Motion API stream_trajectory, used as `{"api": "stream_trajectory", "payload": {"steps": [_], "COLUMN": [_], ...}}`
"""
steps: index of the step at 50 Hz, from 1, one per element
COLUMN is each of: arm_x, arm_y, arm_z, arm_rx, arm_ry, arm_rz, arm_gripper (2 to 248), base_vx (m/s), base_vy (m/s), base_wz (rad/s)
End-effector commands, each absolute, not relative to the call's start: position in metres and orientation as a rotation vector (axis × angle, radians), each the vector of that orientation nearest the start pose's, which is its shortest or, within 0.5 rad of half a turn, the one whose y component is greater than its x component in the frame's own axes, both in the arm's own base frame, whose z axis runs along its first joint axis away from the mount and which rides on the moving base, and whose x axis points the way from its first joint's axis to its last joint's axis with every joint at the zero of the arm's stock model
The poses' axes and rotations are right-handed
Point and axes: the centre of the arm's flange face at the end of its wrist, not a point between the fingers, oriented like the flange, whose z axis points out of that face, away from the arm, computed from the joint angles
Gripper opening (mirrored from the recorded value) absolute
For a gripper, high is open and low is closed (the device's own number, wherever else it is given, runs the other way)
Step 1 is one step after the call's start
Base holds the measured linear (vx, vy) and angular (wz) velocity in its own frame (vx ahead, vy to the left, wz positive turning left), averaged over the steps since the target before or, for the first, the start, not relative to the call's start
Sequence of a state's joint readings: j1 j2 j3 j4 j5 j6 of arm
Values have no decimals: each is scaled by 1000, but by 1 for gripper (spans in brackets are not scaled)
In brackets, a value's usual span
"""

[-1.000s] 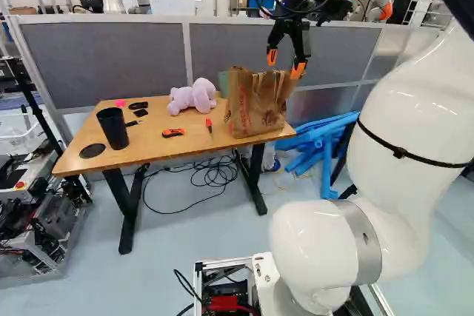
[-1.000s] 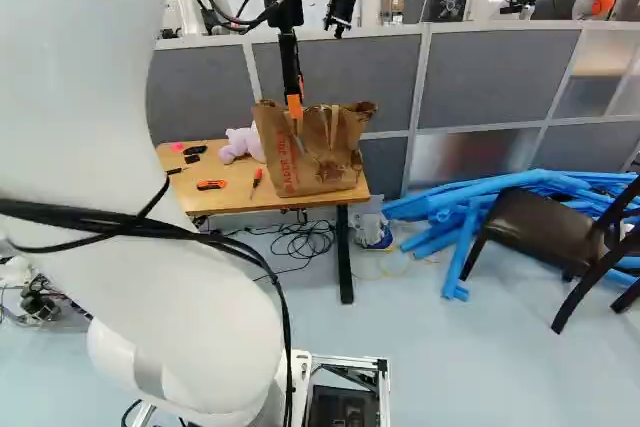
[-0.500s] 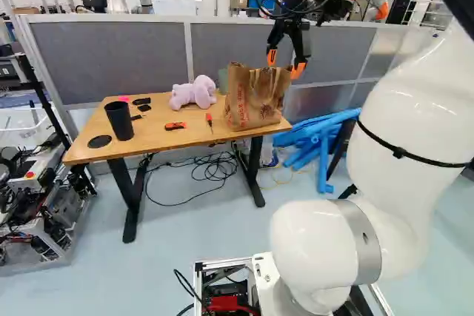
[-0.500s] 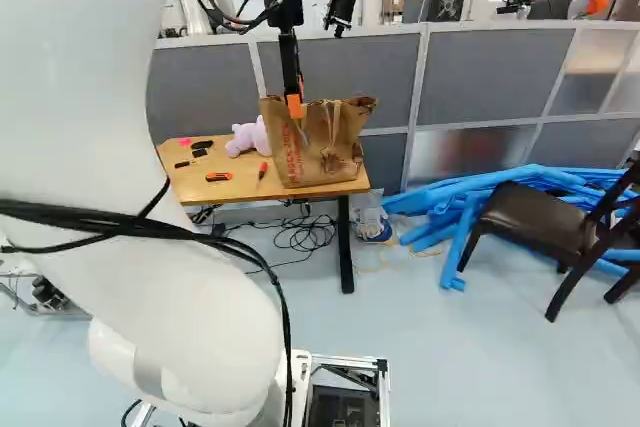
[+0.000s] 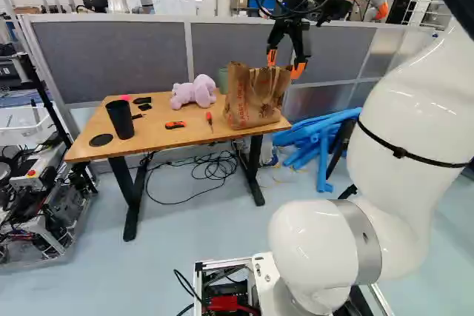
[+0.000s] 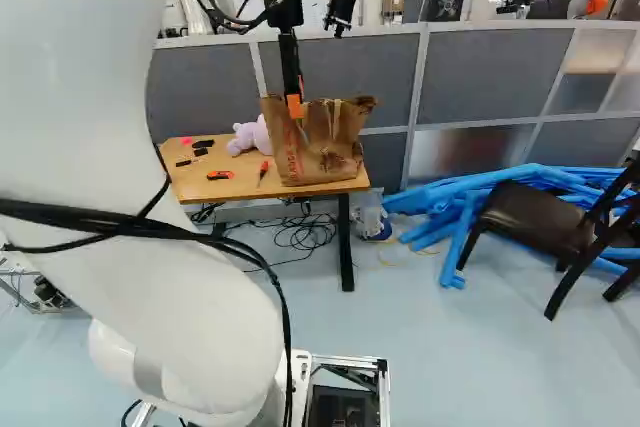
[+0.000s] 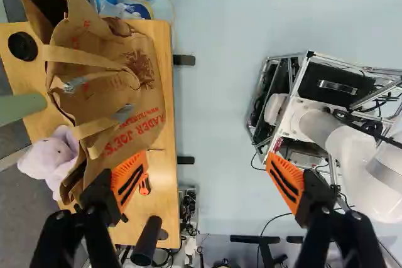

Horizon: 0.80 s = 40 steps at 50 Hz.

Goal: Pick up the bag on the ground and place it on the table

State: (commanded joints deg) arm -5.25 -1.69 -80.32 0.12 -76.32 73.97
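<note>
The paper bag (image 7: pixel 116 86) stands on the table (image 7: pixel 166 61), mostly ahead of the finger that is farther from the robot's base, and not between the jaws. The gripper (image 7: pixel 208 180) is spread wide and grasps nothing; whether this finger touches the paper, one cannot tell. So the grasp seems yet to come, and the step in hand is probably the approach to the bag. The next move asks to bring the jaws over the bag and then down to the handles (image 7: pixel 88 58). The bag is upright, its mouth upward, toward the jaws' side. Its wider direction runs along the table's long edge, crosswise to the line from finger to finger.
</note>
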Motion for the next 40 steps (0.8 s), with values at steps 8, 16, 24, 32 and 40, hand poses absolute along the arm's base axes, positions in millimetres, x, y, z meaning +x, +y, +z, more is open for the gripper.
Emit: {"api": "stream_trajectory", "payload": {"steps": [8,16,24,32,40], "arm_x": [461,461,461,462,463], "arm_y": [-42,-42,-41,-41,-40], "arm_z": [725,722,717,711,704], "arm_rx": [-2404,-2410,-2419,-2430,-2443], "arm_ry": [1979,1964,1942,1914,1878], "arm_rz": [-56,-67,-84,-105,-132], "arm_gripper": [247,247,247,247,247], "base_vx": [0,0,0,0,0], "base_vy": [0,0,0,0,0], "base_wz": [0,0,0,0,0]}}
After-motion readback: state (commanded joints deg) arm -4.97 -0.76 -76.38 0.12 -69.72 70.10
